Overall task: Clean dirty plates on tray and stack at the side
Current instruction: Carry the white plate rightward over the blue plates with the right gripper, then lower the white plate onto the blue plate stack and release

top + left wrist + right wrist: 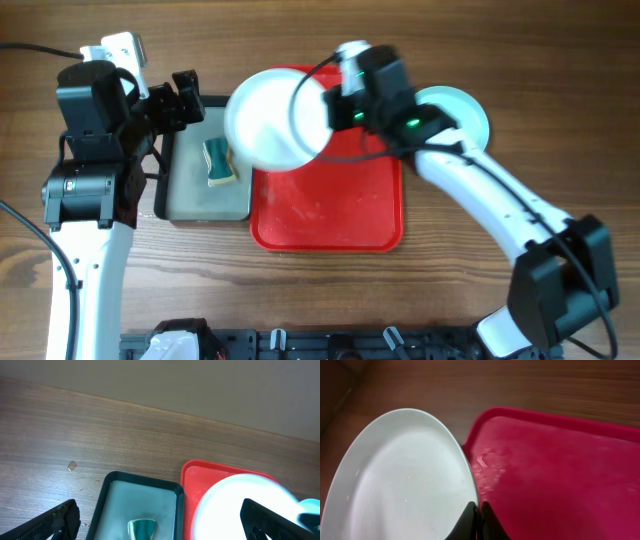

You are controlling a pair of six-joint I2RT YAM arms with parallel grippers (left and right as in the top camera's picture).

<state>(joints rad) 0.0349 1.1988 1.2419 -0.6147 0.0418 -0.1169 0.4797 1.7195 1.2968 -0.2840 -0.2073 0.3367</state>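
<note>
Two plates (265, 125) (476, 120), two trays (330, 210) (200, 192), one sponge (220, 163)

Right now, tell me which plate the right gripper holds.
The white plate, its rim pinched by the right gripper, over the tray's far left corner. The turquoise plate lies on the table beside the tray.

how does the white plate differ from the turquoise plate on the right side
Colour: one is a round white plate, the other a round light turquoise plate. State: the white plate is pinched at its rim by the right gripper above a corner of the red plastic tray; the turquoise plate lies on the wooden table beside it, ungripped. Both look round and shallow.
</note>
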